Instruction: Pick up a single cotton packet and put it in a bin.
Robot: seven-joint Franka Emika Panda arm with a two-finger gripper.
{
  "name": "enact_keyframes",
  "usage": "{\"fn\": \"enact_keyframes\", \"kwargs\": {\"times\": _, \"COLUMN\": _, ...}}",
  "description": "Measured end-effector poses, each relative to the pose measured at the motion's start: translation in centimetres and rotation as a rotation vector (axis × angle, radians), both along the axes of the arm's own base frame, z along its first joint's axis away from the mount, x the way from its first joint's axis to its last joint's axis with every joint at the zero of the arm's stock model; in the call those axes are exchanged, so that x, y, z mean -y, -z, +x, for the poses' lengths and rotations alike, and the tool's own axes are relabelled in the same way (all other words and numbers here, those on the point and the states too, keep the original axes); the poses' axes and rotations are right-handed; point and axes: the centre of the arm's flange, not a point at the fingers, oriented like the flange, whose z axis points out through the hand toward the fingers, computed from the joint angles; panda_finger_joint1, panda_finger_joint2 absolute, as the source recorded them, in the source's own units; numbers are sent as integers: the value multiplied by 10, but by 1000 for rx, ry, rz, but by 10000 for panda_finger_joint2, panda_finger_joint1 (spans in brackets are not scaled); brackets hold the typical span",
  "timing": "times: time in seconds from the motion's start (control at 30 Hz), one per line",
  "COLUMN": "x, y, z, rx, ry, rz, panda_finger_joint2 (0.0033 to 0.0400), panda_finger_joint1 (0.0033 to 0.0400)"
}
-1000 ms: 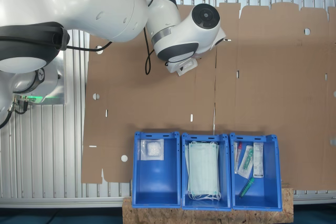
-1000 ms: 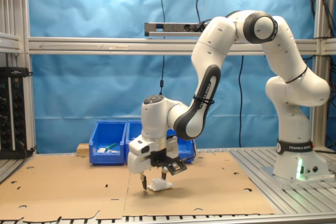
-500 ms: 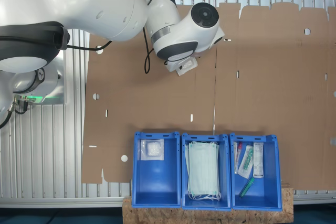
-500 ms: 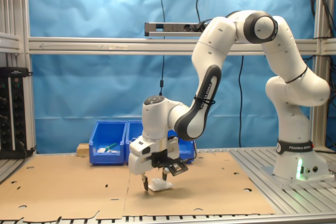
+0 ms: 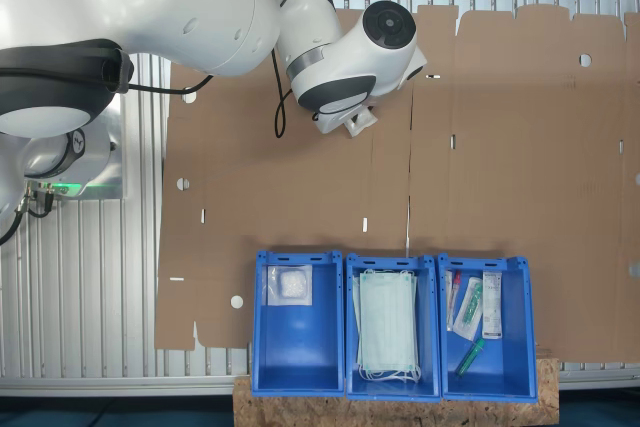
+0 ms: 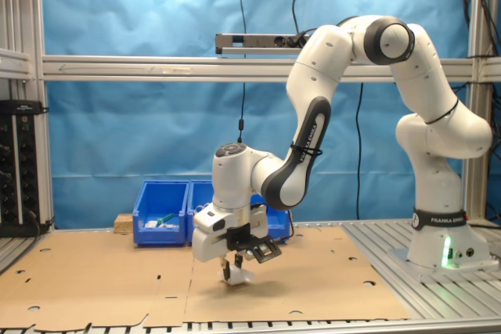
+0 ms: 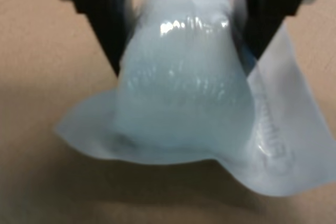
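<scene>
Cotton packet sits between my two dark fingers, which are closing on it from both sides, so my jaws are not yet clenched on it. Its soft white pad bulges up into a rounded hump, and the clear glossy wrapper edge spreads out flat and wrinkled around it. In the second exterior view my gripper is around the packet, low over the brown cardboard sheet that covers the worktop; I cannot tell if the packet touches it. The cardboard is matte with small cut slots. In the first exterior view three blue plastic bins stand in a row, well apart from my arm. A blue curtain hangs behind the metal frame.
</scene>
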Motion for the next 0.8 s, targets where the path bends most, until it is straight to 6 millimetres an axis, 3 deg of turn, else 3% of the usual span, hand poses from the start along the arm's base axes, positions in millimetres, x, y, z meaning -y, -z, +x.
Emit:
{"fn": "enact_keyframes", "kwargs": {"times": 0.1, "x": 0, "y": -2, "z": 1, "rx": 3, "ry": 0, "rz": 1, "panda_finger_joint2": 260, "panda_finger_joint1": 260}}
{"fn": "enact_keyframes", "kwargs": {"times": 0.13, "x": 0, "y": -2, "z": 1, "rx": 4, "ry": 0, "rz": 2, "panda_finger_joint2": 85, "panda_finger_joint1": 85}}
{"fn": "enact_keyframes", "kwargs": {"times": 0.8, "x": 0, "y": -2, "z": 1, "rx": 3, "ry": 0, "rz": 1, "panda_finger_joint2": 75, "panda_finger_joint1": 75}}
